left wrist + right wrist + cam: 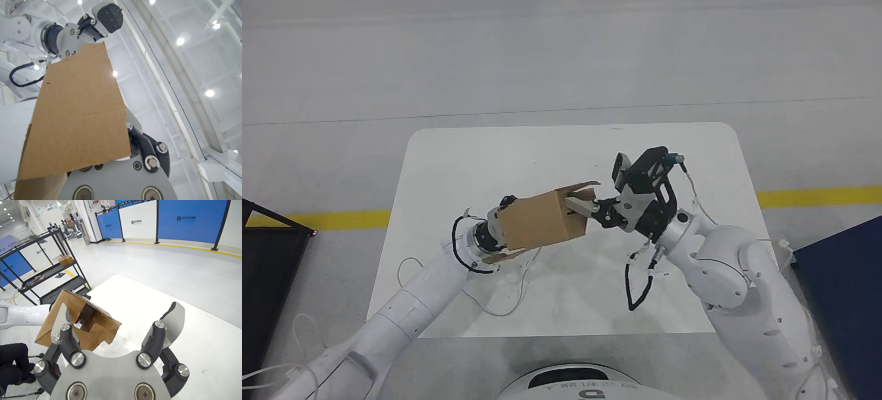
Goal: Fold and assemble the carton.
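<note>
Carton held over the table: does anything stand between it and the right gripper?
Nothing visible does. The right gripper is open right at the open end of the carton, one finger by a flap, above the table. The left gripper holds the carton's other end.

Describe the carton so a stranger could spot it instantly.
Find the white table. Above its middle, the carton hangs between the left gripper and the open right gripper. It is brown cardboard, flaps open toward the right gripper.
</note>
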